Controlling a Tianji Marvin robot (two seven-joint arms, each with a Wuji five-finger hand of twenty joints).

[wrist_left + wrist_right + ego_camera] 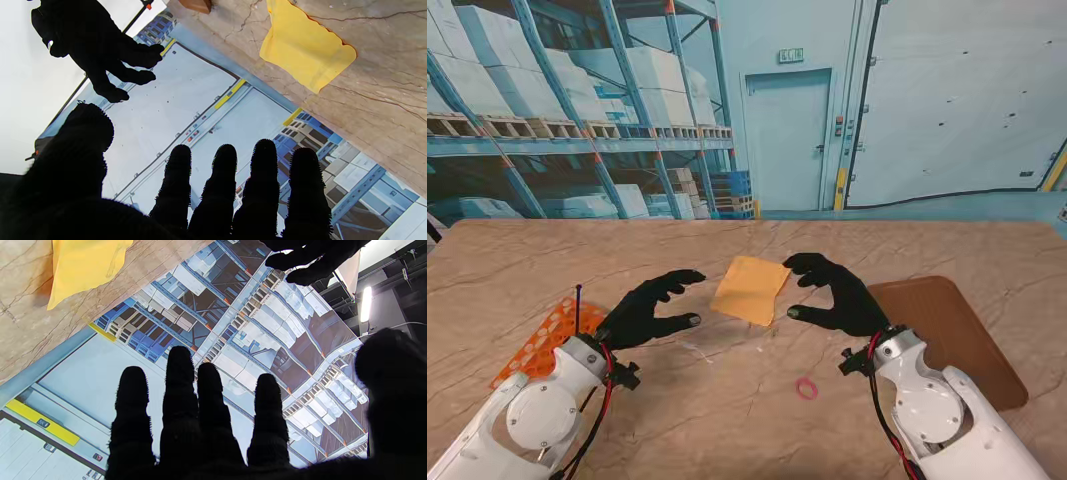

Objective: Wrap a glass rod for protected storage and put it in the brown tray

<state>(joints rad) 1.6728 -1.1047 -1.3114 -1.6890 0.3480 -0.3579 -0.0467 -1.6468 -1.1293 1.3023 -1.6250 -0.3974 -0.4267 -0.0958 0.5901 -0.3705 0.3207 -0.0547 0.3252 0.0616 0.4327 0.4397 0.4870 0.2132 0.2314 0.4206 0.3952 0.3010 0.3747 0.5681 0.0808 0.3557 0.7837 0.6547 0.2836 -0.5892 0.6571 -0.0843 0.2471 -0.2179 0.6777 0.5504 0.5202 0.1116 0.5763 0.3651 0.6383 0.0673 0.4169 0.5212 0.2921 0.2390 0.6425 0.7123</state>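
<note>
Both hands hover over the middle of the counter (547, 255), palms turned toward each other. The left hand (649, 308) in its black glove has its fingers spread and curved and holds nothing; the right hand (835, 293), gloved the same, is likewise spread and empty.

Between the two hands, slightly toward the far edge, lies the flat yellow-orange square wrapping sheet (750, 289). It rests on the counter and neither hand touches it.

The glass rod (717, 349) is hard to make out. A faint transparent line lies on the counter just nearer the front edge than the sheet; the rod is probably the thin dark-blue stick standing upright in the orange rack, but it cannot be confirmed.

The flat brown tray (962, 335) sits near the right edge, beside the right wrist, and carries nothing. A small pink rubber band (807, 388) lies toward the front edge, near the right arm. An orange perforated rack (542, 340) sits at the left edge, partly behind the left arm.

Judged step: wrapping has not begun. The next move calls for picking up the rod, laying it on the sheet, and rolling the sheet round it before transfer to the tray.
</note>
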